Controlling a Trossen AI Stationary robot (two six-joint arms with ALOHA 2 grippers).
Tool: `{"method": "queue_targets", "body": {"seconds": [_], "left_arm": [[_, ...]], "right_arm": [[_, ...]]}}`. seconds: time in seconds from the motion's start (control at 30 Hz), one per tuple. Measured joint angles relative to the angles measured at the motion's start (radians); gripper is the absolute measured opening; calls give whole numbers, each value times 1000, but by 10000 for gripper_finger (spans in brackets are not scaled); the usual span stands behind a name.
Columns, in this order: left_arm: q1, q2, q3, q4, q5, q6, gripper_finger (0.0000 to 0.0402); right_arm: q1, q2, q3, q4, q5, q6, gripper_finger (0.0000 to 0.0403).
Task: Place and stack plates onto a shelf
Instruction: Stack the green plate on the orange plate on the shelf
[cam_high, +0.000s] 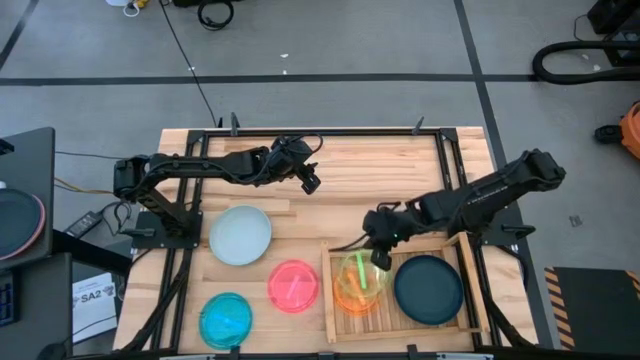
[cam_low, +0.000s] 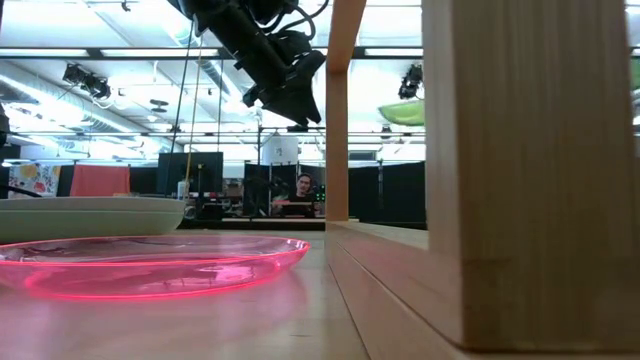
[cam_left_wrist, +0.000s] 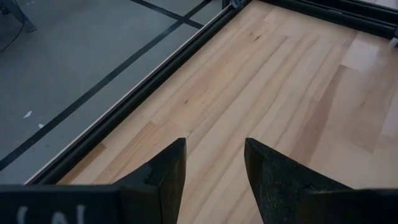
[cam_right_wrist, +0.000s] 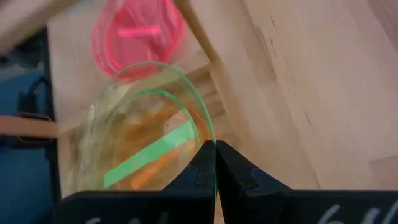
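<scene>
High view: right gripper (cam_high: 381, 259) pinches the rim of a translucent yellow-green round plate (cam_high: 357, 272), tilted over an orange plate (cam_high: 358, 297) in the left half of the light wooden slatted shelf (cam_high: 329, 300), lower centre-right. Dark teal round plate (cam_high: 428, 289) lies flat in the shelf's right half. Left gripper (cam_high: 311, 184) hovers upper centre over bare tabletop, jaws narrowly apart, holding nothing.

- Pink translucent plate (cam_low: 150, 265) lies flat on the wooden tabletop (cam_low: 250, 325), nearest the camera.
- Pale whitish plate (cam_low: 90, 215) sits just behind it.
- Light wooden shelf (cam_low: 530, 170) rises at right; a yellow-green plate (cam_low: 402, 112) edge shows above its rim.
- Dark gripper (cam_low: 285, 95) hangs overhead; its finger position is unreadable.
- Person (cam_low: 303, 190) seated in the far background.
</scene>
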Motion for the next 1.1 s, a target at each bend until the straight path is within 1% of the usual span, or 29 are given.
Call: {"method": "queue_targets", "body": {"seconds": [0.07,0.23,0.33,0.53,0.73,0.87,1.1], "left_arm": [[0,0,0,0,0,0,169],[0,0,-1,0,0,0,169],[0,0,-1,0,0,0,169],[0,0,-1,0,0,0,169],[0,0,-1,0,0,0,169],[0,0,-1,0,0,0,169],[0,0,-1,0,0,0,169]], "right_arm": [[34,0,-25,62,31,30,9],[93,0,-96,208,42,63,9],[112,1,-124,246,62,63,9],[118,3,-196,346,64,62,9],[118,38,-259,464,63,60,9],[118,85,-263,470,63,51,9],[117,163,-263,532,61,9,17]]}}
